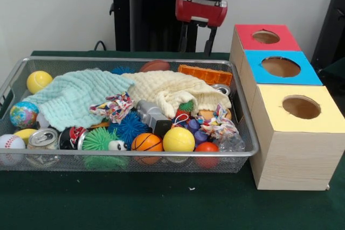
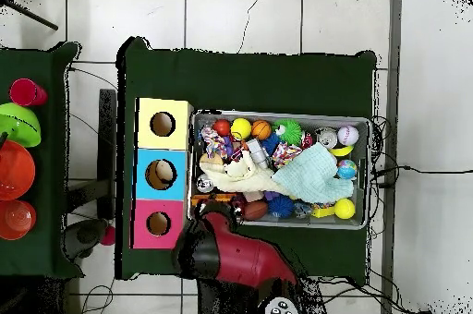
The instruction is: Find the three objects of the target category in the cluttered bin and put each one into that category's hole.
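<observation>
Many balls lie in the bin (image 1: 245, 133), below the hand (image 1: 196, 40).

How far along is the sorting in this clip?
Early, it seems. In the overhead view something pale sits inside the blue box hole; the yellow box and red box holes look dark. The tool hangs open and empty above the bin far edge, and balls, cans and cloths crowd the bin.

green table (image 1: 135, 203) | on it: mesh bin (image 1: 129, 157), wooden hole box (image 1: 291, 154)
</observation>
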`<move>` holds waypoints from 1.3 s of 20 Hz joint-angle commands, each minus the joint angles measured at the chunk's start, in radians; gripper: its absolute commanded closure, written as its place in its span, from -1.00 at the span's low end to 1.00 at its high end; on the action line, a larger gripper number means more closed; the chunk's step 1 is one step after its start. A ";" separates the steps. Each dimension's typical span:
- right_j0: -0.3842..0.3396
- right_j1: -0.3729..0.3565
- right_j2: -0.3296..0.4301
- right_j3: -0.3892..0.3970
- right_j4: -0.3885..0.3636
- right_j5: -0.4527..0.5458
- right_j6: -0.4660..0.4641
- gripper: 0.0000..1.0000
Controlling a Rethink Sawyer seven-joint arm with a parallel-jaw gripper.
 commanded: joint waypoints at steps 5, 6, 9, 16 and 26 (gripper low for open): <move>0.035 0.063 0.004 -0.265 0.079 0.143 0.173 -1.00; 0.044 0.069 -0.008 -0.270 0.081 0.138 0.181 -1.00; 0.042 0.081 -0.009 -0.278 0.080 0.128 0.184 -1.00; 0.006 0.091 0.015 -0.332 0.063 0.144 0.155 -1.00; -0.017 0.113 0.053 -0.329 0.028 -0.009 0.185 -1.00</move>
